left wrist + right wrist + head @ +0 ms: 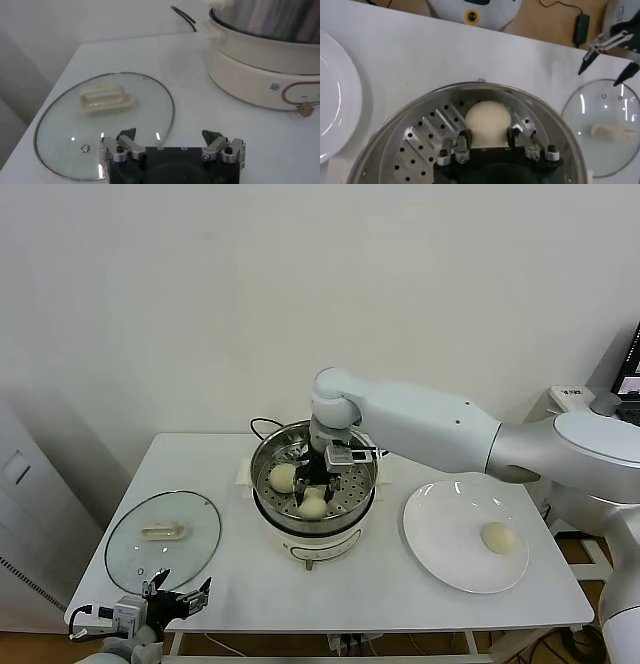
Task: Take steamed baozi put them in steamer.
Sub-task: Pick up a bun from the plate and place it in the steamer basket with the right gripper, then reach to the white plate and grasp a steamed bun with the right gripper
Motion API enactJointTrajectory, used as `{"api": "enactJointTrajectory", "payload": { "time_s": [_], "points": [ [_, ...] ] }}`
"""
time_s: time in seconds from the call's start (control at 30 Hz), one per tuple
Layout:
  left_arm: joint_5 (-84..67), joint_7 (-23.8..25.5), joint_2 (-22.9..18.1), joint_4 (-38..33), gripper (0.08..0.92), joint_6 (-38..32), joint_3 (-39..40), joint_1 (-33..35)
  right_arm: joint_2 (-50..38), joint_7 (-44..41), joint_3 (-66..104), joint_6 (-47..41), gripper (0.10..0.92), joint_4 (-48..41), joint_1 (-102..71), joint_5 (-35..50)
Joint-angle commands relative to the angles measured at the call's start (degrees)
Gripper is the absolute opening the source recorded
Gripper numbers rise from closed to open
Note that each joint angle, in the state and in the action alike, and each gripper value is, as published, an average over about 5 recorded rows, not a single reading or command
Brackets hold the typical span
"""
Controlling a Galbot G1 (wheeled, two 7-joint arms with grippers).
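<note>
The steel steamer [262,456] stands mid-table on its white base [260,70]. My right gripper [314,484] reaches down into it and is opening around a cream-white baozi [487,119], its fingers [463,141] on both sides of the bun just over the perforated tray [420,145]. This bun shows in the head view [313,505] near the pot's front. A second baozi [283,477] lies on the tray to its left. A third baozi [498,536] lies on the white plate [440,524]. My left gripper [178,594] is open and parked at the table's front left edge.
The glass lid [163,539] with a cream handle [105,99] lies flat on the left of the table, just ahead of the left gripper [170,135]. A black cord [184,15] runs behind the steamer. The plate sits right of the steamer.
</note>
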Motion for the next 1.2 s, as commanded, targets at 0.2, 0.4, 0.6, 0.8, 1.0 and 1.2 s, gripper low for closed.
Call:
{"api": "enactJointTrajectory", "payload": {
  "time_s": [0.2,0.4,0.6,0.8,1.0,1.2],
  "points": [
    [-0.02,0.03,0.05,0.01,0.823,-0.14,-0.2,0.17,-0.97,-0.22,2.51,2.79,0.789,-0.69,1.23,-1.34],
    [-0.22,0.02,0.22,-0.31,0.823,-0.1,-0.54,0.24,-5.88,-2.35,3.31,-1.82,0.822,-3.97,6.7,7.22],
    [-0.68,-0.01,0.31,-0.47,0.823,-0.05,-0.76,-0.03,-14.52,-4.87,-3.7,-16.99,0.823,-6.92,12.62,20.61],
    [-0.89,-0.05,0.35,-0.92,0.823,0.1,-0.97,-0.08,-22.59,-6.9,-12.24,-29.73,0.823,-8.79,16.67,30.79],
    [-1.15,-0.13,0.45,-1.11,0.823,0.24,-1.35,-0.23,-29.23,-8.32,-17.72,-36.51,0.823,-9.88,16.72,33.04],
    [-1.18,-0.19,0.28,-1.21,0.823,0.37,-1.4,-0.34,-33.68,-8.31,-18.87,-39.45,0.823,-10.62,12.92,32.07]
  ]
}}
